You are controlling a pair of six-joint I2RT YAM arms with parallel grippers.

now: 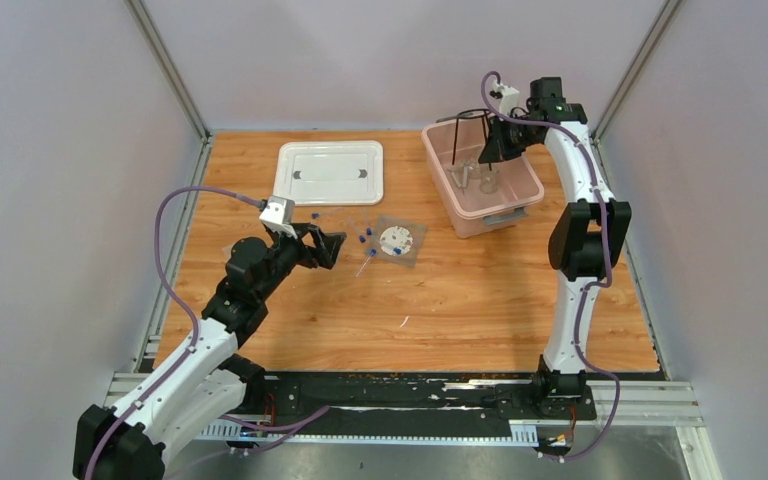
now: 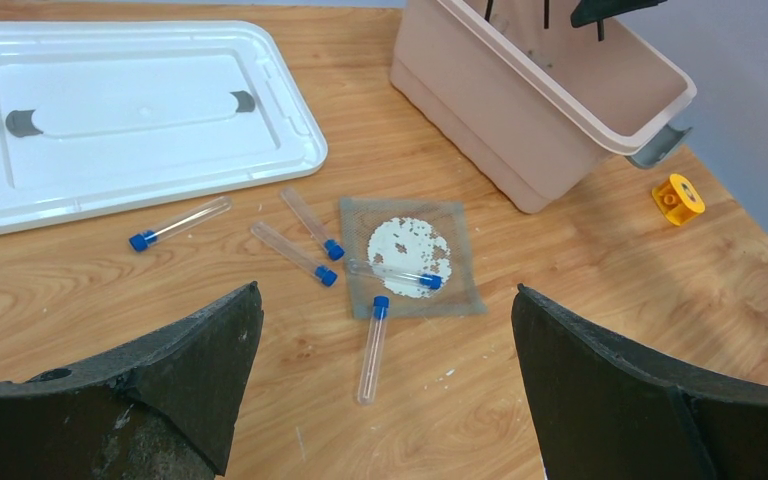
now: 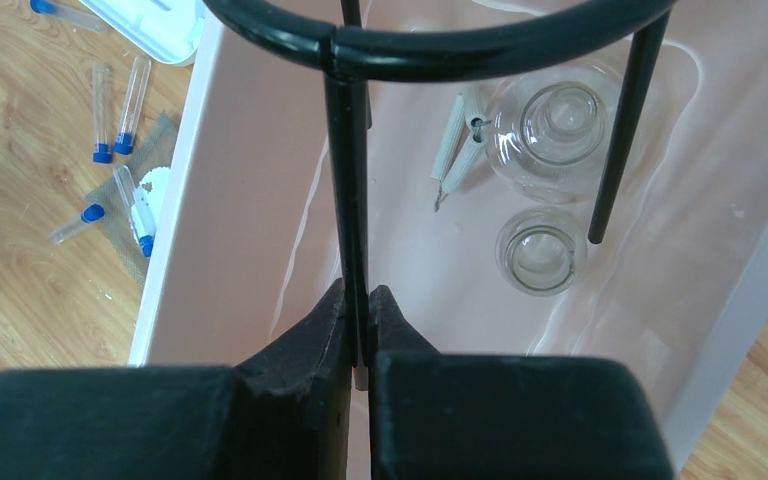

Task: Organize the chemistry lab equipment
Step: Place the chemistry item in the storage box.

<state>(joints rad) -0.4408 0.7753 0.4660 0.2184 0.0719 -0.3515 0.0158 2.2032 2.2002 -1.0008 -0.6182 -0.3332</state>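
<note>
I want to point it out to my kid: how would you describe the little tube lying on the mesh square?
Find the pink bin at the far right; beside it, toward the white lid, lies a grey mesh square with a white disc. The tube is the only blue-capped one lying across that disc; the other tubes lie off it.

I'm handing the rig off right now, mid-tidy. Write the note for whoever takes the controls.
Left gripper: open, empty, hovering near the tubes.
Right gripper: shut on a leg of the black tripod, held over the pink bin.
In the bin: glass flask, glass jar, small triangle.
On the table: five blue-capped tubes, one lying across the mesh pad with the white disc; white lid.
Left: set the tripod down, then probably bin the tubes and pad.
</note>
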